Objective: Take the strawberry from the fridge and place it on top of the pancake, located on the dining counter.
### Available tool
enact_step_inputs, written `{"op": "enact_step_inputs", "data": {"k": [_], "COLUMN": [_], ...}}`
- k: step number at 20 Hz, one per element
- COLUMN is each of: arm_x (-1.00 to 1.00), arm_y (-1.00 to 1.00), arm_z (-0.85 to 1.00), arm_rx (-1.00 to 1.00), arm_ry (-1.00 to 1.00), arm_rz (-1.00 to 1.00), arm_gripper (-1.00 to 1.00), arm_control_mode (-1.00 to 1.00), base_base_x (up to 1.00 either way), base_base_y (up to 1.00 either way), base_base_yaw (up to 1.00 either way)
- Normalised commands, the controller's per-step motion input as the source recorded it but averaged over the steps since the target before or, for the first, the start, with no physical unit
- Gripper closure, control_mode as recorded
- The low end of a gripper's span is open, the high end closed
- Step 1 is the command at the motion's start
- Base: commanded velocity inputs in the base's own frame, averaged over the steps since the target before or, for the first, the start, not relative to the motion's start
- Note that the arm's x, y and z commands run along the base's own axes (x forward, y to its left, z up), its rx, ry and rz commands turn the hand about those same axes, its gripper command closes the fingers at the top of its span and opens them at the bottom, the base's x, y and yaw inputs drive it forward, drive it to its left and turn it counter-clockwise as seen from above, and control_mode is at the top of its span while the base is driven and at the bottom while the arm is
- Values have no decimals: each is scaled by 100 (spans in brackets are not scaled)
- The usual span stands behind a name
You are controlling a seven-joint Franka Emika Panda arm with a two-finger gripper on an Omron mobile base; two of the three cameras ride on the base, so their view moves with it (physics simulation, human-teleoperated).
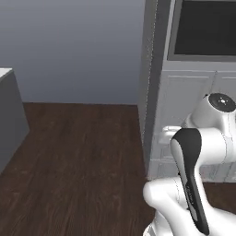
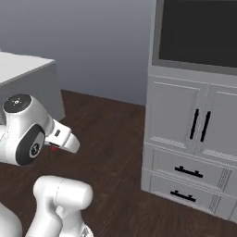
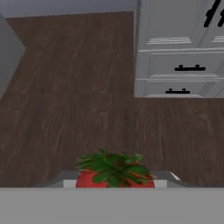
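Strawberry (image 3: 114, 173) in claw (image 3: 114, 183), lower half hidden, fingertips apparently unseen.

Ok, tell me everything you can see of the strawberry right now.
The strawberry sits at the bottom of the hand view, just above the grey band: a glossy red berry under a spread of green leaves, its lower part cut off. It hangs above dark wood floor. The right base view shows a red speck beside the arm's wrist.
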Motion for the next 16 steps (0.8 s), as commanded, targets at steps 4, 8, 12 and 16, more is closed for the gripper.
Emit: {"op": "enact_step_inputs", "data": {"k": [4, 8, 12, 16], "arm_x": [0, 0, 0, 0], "arm_y": [0, 0, 0, 0], "arm_z": [0, 0, 0, 0], "arm_rx": [0, 0, 0, 0], "arm_ry": [0, 0, 0, 0], "arm_rz": [0, 0, 0, 0], "arm_gripper": [100, 100, 100, 100], "arm_control_mode": [100, 100, 100, 100], "base_base_x": [100, 100, 100, 100], "base_base_y": [14, -2, 5, 48], "base_base_yaw": [45, 28, 10, 0]}}
